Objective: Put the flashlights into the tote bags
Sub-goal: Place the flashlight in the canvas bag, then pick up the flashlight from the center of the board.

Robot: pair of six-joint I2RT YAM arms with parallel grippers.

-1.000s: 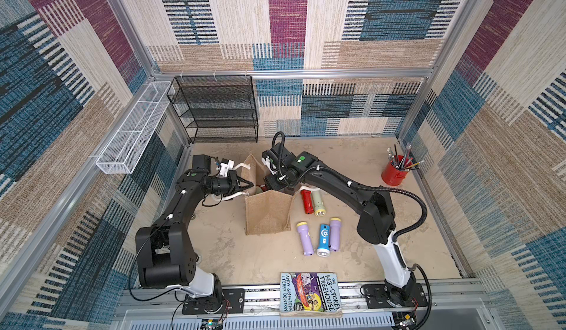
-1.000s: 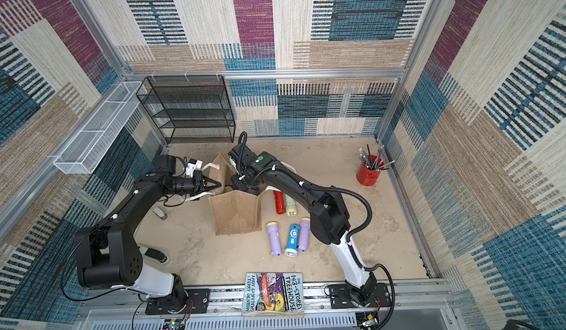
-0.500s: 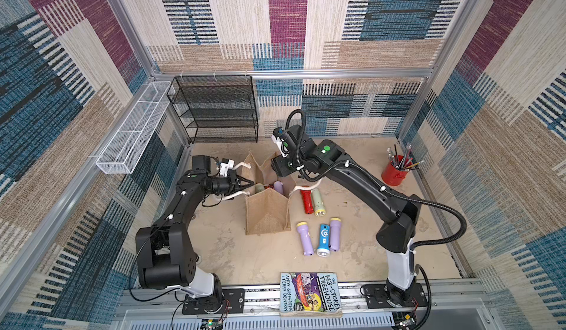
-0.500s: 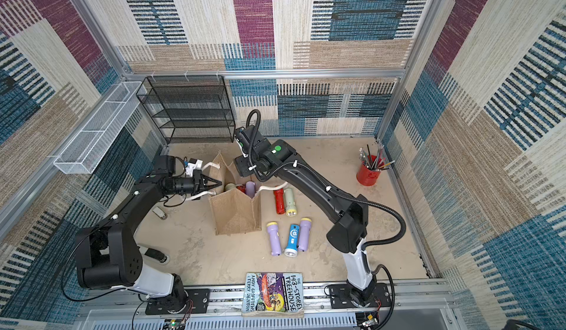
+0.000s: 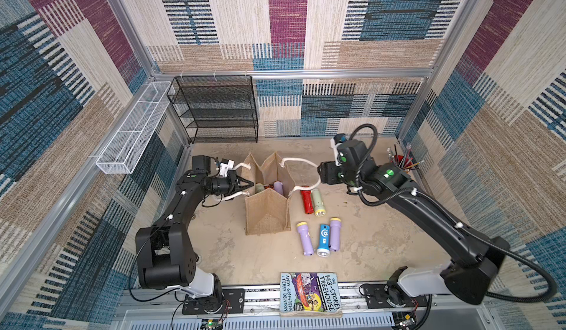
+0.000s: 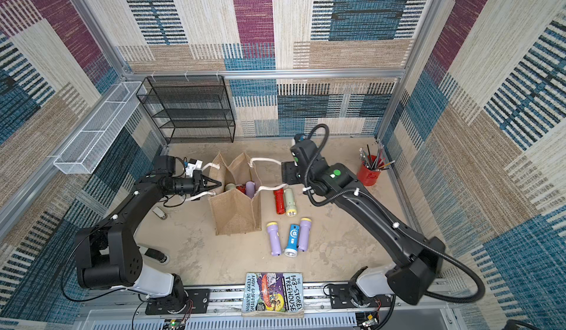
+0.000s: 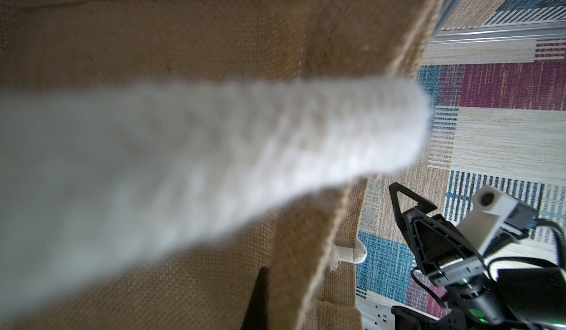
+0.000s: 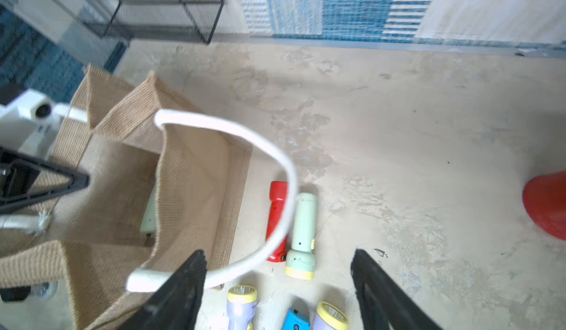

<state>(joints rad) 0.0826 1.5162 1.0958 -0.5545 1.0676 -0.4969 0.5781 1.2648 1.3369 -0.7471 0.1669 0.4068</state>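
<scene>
1. The burlap tote bag [image 5: 267, 212] stands upright and open near the middle of the table [image 5: 382, 242]. Its two white rope handles splay out to either side.
2. The left gripper [image 5: 248, 185] has its jaws fully closed, pinching the rim of the bag's wall on the left arm's side. The left wrist view shows mostly burlap and a blurred near rope handle [image 7: 214, 147].
3. The right gripper [image 8: 278, 251] has its jaws spread wide and holds nothing. It hangs above the table just beside the bag's opposite side, with the far rope handle [image 8: 275, 160] looping free in front of its fingers.
4. Inside the bag, three show from above: a pale green flashlight [image 5: 259, 187], a red flashlight [image 5: 269, 187] and a lilac flashlight [image 5: 278, 187].
5. Just beside the bag, on the table, a second red flashlight [image 5: 305, 201] and a second pale green flashlight [image 5: 317, 202] lie side by side.
6. Nearer the front edge lie a yellow-collared lilac flashlight [image 5: 304, 238], a blue flashlight [image 5: 323, 240] and another lilac flashlight [image 5: 334, 234] touching the blue one.
7. A red pencil cup [image 5: 401, 166] stands near the back right corner, and a paperback book [image 5: 309, 293] lies at the front edge.
</scene>
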